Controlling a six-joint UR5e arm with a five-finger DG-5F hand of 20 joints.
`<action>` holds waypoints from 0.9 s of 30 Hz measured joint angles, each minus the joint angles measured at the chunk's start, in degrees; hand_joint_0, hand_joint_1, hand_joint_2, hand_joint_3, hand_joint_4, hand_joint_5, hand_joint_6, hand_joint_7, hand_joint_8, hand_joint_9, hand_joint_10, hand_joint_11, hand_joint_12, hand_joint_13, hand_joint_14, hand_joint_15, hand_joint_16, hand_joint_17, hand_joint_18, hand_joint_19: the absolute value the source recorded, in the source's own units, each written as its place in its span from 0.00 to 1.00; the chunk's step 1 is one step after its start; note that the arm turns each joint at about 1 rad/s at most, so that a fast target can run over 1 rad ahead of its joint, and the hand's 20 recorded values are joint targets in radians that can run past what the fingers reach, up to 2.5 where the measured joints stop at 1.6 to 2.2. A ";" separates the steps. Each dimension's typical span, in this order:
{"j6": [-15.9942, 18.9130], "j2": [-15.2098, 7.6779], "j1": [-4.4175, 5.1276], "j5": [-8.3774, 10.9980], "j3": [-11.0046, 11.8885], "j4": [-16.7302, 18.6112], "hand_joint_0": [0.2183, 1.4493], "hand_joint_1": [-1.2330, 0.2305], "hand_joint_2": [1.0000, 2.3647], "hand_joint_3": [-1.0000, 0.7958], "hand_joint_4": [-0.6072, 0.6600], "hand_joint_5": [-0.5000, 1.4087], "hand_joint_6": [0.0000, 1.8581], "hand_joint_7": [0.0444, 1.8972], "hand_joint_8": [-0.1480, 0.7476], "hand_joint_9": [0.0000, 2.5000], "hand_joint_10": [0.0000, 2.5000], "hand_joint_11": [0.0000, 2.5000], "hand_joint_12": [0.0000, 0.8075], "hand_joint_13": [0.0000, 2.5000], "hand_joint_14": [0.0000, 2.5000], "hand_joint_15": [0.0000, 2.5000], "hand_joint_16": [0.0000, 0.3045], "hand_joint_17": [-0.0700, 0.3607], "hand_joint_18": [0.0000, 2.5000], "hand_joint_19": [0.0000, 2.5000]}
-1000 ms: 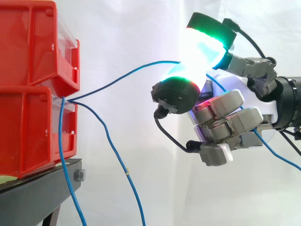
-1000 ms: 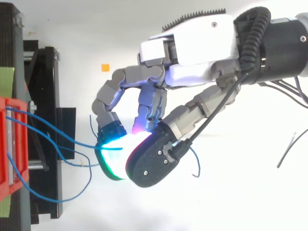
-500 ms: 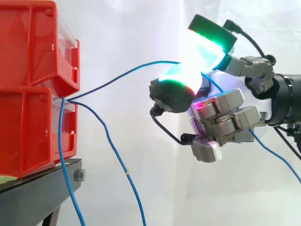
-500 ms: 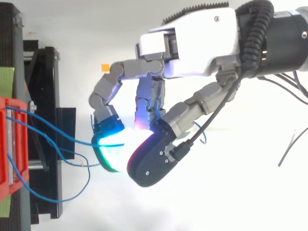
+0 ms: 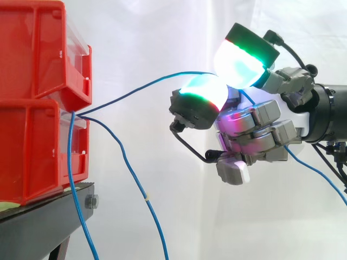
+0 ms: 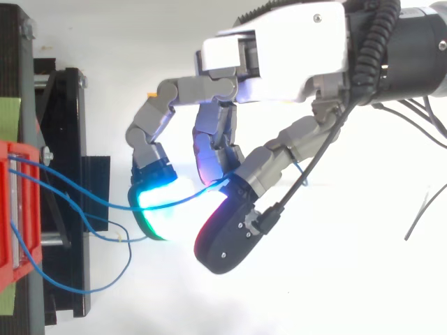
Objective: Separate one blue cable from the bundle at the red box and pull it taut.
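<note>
Two red bins [image 5: 32, 54] are stacked at the left on a black stand [image 5: 49, 216]. Several blue cables come out at the lip of the lower bin [image 5: 32, 157]. One blue cable [image 5: 141, 86] rises to the right, away from the others, and runs into my hand [image 5: 260, 132]. From above, this cable [image 6: 91, 195] crosses a glowing green fingertip [image 6: 150, 209] and runs on toward the other pad [image 6: 223, 230]. The fingers are curled round the cable. It leaves behind the hand [image 6: 293, 49] and slopes down to the right.
Two other blue cables [image 5: 130, 173] hang slack from the bin, down past the stand's edge. From above they loop loosely [image 6: 105, 234] beside the stand [image 6: 66, 174]. A white curtain lies behind the work.
The two glowing pads still meet, but the hand has turned a little. The hand has shifted a little toward the bins.
</note>
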 measured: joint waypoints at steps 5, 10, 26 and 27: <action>-0.50 0.00 -0.04 0.00 -0.01 0.01 0.23 0.40 0.00 0.28 0.61 0.18 0.47 0.50 0.57 0.45 0.29 0.62 0.50 0.54 0.27 0.64 0.18 0.44 0.43 0.27; -0.60 0.00 -0.12 -0.08 -0.02 0.01 0.24 0.46 0.00 0.28 0.61 0.18 0.47 0.50 0.56 0.46 0.29 0.61 0.50 0.54 0.30 0.62 0.18 0.44 0.43 0.28; -0.61 -0.05 -0.21 -0.14 -0.01 -0.06 0.31 0.39 0.01 0.46 0.59 0.19 0.48 0.55 0.55 0.46 0.27 0.65 0.49 0.54 0.31 0.63 0.18 0.45 0.43 0.29; -0.61 -0.04 -0.21 -0.13 -0.01 -0.06 0.31 0.38 0.01 0.46 0.59 0.19 0.48 0.55 0.56 0.46 0.29 0.64 0.50 0.54 0.32 0.62 0.19 0.46 0.43 0.29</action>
